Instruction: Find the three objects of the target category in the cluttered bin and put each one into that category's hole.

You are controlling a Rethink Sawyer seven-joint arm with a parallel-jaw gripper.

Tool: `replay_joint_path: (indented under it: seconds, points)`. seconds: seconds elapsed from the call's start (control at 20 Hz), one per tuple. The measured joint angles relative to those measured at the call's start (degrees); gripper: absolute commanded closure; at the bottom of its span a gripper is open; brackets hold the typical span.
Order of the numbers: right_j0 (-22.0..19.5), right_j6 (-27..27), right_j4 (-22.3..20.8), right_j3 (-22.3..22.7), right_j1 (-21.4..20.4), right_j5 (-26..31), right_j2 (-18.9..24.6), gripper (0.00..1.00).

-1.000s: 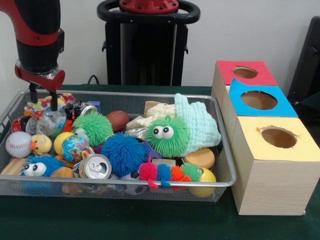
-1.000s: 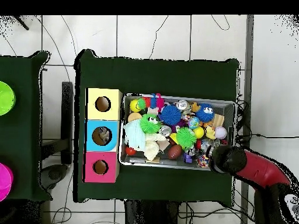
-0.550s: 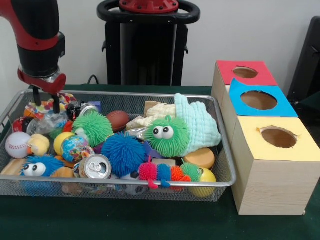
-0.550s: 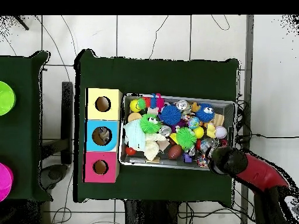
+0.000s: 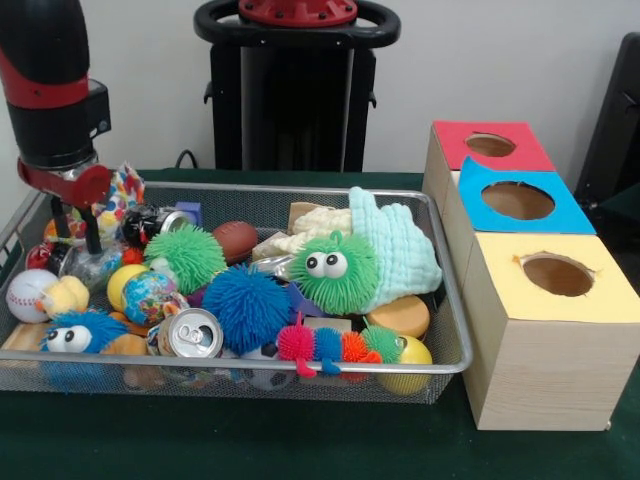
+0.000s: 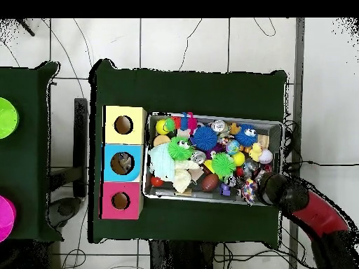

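**Picking from the far corner of the bin**

I am at the search-and-grab step. My claw hangs over one end of the silver wire mesh bin, the end farthest from the three boxes. My two thin black fingers stand a little apart and point down into the pile. A crinkly wrapper with bright dots sticks up just beside my claw. It may be touching my claw, but I cannot tell if I am holding it.

Nobody has told me which kind of thing to hunt for, so I cannot say which toys are mine. The bin is very full. Near my claw are a white baseball, a small yellow duck and a clear crumpled bag.

At the other end of the bin, on the green desk, wait the red-topped box, the blue-topped box and the yellow-topped box, each with a round hole.

Next, I think, I must squeeze firmly on one thing, lift it clear of the pile, and carry it past the whole bin to the right hole.
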Motion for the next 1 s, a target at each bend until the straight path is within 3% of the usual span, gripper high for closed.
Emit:
replay_joint_path:
  seconds: [0.55,1.0]
  points:
    - [-12.9,0.0,3.3,6.2,2.2,-3.0,12.7,0.0]
    - [-18.6,0.0,3.4,8.6,5.0,-3.0,17.6,0.0]
